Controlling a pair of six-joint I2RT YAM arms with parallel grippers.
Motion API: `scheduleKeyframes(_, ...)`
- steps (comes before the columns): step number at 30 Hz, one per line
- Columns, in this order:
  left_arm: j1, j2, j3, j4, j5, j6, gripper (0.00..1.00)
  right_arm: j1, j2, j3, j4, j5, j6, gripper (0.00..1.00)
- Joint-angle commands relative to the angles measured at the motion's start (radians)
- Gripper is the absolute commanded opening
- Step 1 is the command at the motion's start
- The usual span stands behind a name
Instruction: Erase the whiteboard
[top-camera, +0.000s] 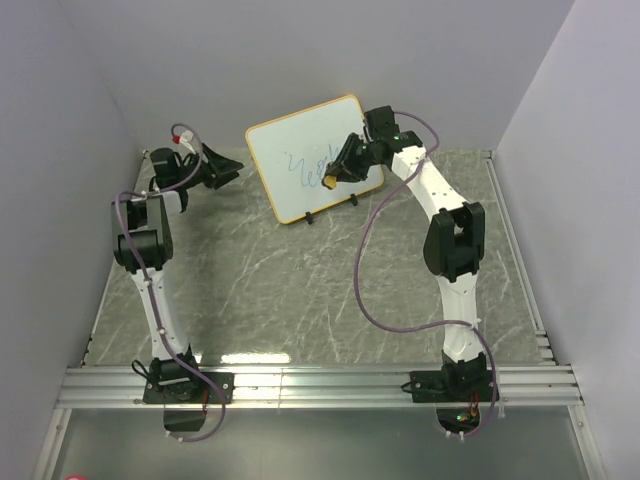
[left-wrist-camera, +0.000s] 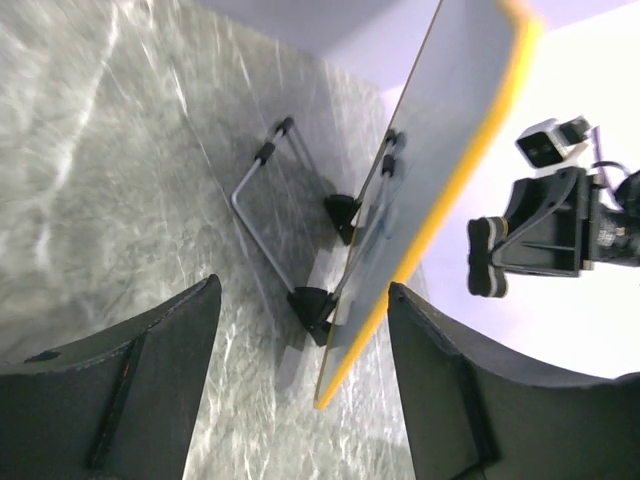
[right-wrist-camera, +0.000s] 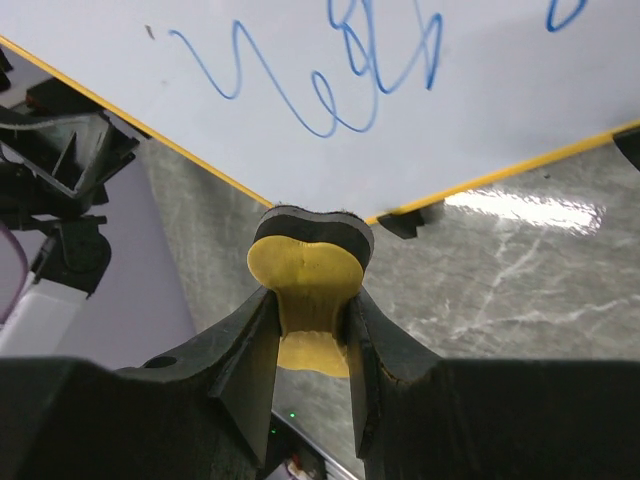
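Marbled worktop (top-camera: 300, 290) bore the scribbled whiteboard (top-camera: 300, 150). Right gripper (right-wrist-camera: 312, 300) pinched the eraser (right-wrist-camera: 310, 265), board just ahead; left gripper (top-camera: 222, 167) stood spread. Wiping seemed due next: press, then sweep.

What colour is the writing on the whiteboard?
Blue scribbles on the whiteboard, whose face is white; clearest in the right wrist view.

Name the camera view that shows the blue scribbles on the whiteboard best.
Right wrist: the scribbles span the upper part of the frame, large, though cropped at the top. Top external shows them small, partly behind the right tool and its eraser. Left wrist sees the whiteboard nearly edge-on; no scribbles legible.
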Motion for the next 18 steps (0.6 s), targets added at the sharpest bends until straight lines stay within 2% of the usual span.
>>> scheduleKeyframes(1, 0.025, -0.092, -0.041, 0.143, 0.043, -0.054, 0.72, 0.005, 0.001, 0.04, 0.094, -0.041, 0.024, 0.0)
scheduleKeyframes(6, -0.012, -0.122, -0.109, 0.333, 0.116, -0.156, 0.75, 0.002, 0.001, 0.021, 0.14, -0.036, 0.052, 0.0)
scheduleKeyframes(9, -0.047, -0.1, -0.074, 0.323, 0.126, -0.16, 0.74, 0.003, 0.01, 0.018, 0.168, -0.041, 0.072, 0.0)
scheduleKeyframes(12, -0.089, -0.054, -0.008, 0.321, 0.131, -0.175, 0.67, 0.0, 0.019, 0.021, 0.186, -0.042, 0.093, 0.0)
scheduleKeyframes(14, -0.115, -0.028, 0.044, 0.32, 0.127, -0.196, 0.65, 0.002, 0.027, 0.026, 0.197, -0.044, 0.107, 0.0)
scheduleKeyframes(18, -0.144, 0.038, 0.127, 0.237, 0.091, -0.164, 0.61, 0.002, 0.04, 0.038, 0.226, -0.046, 0.133, 0.0)
